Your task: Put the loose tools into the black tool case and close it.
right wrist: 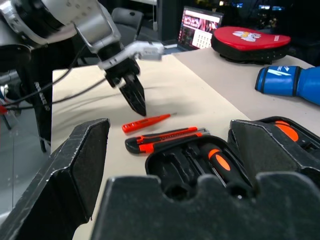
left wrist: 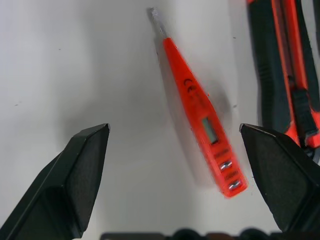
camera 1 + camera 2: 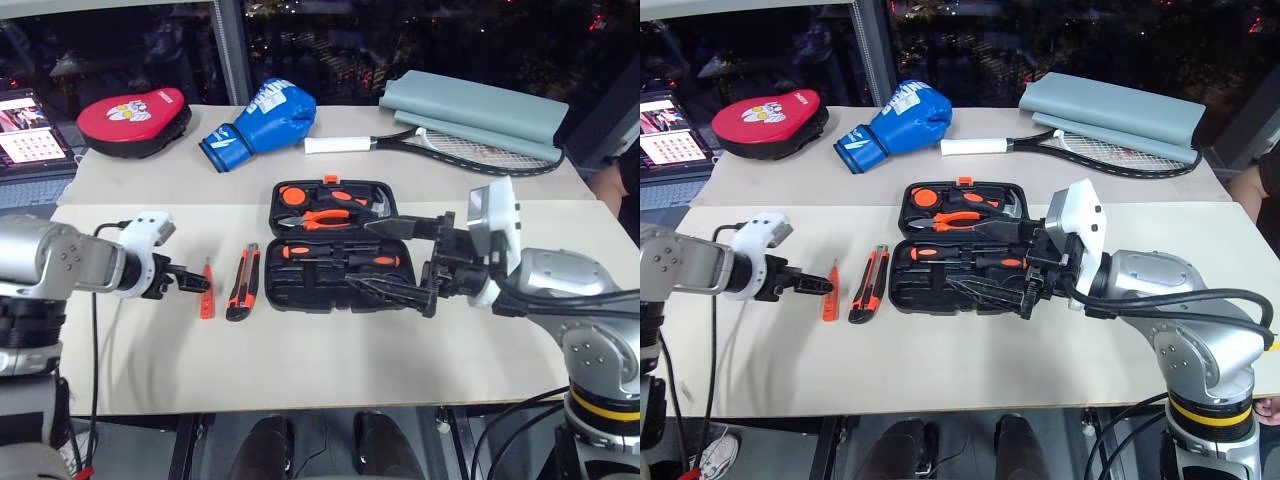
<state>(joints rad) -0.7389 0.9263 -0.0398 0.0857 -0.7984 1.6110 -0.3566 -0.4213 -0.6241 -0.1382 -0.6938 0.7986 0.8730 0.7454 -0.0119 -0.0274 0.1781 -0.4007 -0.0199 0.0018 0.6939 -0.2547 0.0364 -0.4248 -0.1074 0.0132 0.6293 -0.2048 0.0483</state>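
The left gripper (image 2: 175, 165) has its jaws spread wide over a pale tabletop (image 2: 75, 65). A slim orange tester screwdriver (image 2: 202, 117) lies between them, nearer the right jaw, untouched. An orange-black utility knife (image 2: 285, 70) lies just beyond that jaw.

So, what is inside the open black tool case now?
The tool case holds orange-handled pliers in its far half and a screwdriver in the near half. The right gripper partly covers its right side, but a hammer head and a second screwdriver's handle can be seen there.
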